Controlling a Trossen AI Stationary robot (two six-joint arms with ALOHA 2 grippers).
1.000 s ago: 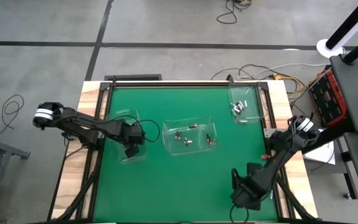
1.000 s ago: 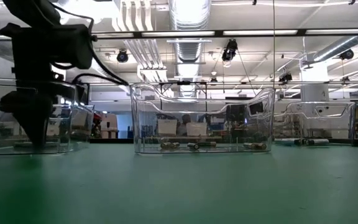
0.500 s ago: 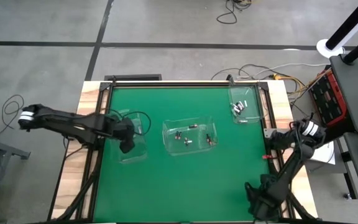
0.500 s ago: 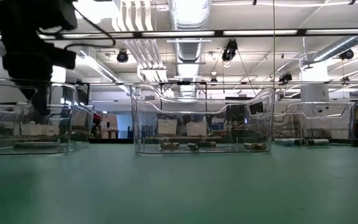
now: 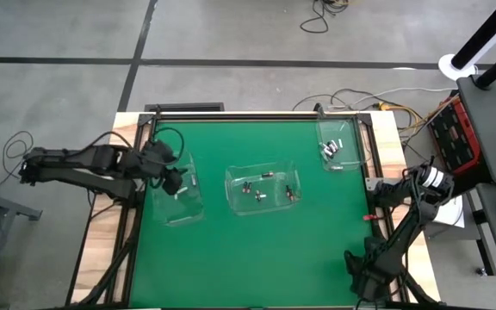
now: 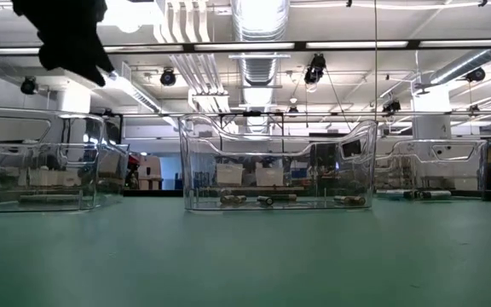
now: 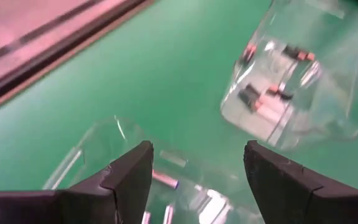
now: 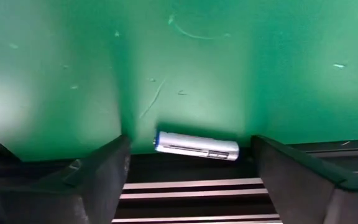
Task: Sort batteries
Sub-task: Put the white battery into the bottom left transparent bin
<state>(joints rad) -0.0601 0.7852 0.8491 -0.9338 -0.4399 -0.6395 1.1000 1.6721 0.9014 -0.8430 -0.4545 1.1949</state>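
Overhead, the left gripper (image 5: 172, 176) hangs with fingers spread and empty above the left-edge bin (image 5: 182, 191), while the right gripper (image 8: 188, 177) (fingers apart, gripping nothing) straddles a silvery battery (image 8: 196, 146) at the surface's near-right corner.

Three clear plastic bins are sitting on my green table mat (image 5: 257, 241): a left bin (image 5: 182, 191), a middle bin (image 5: 263, 185), and a far-right bin (image 5: 338, 144). Cables (image 5: 321, 15) are lying on the grey floor beyond.
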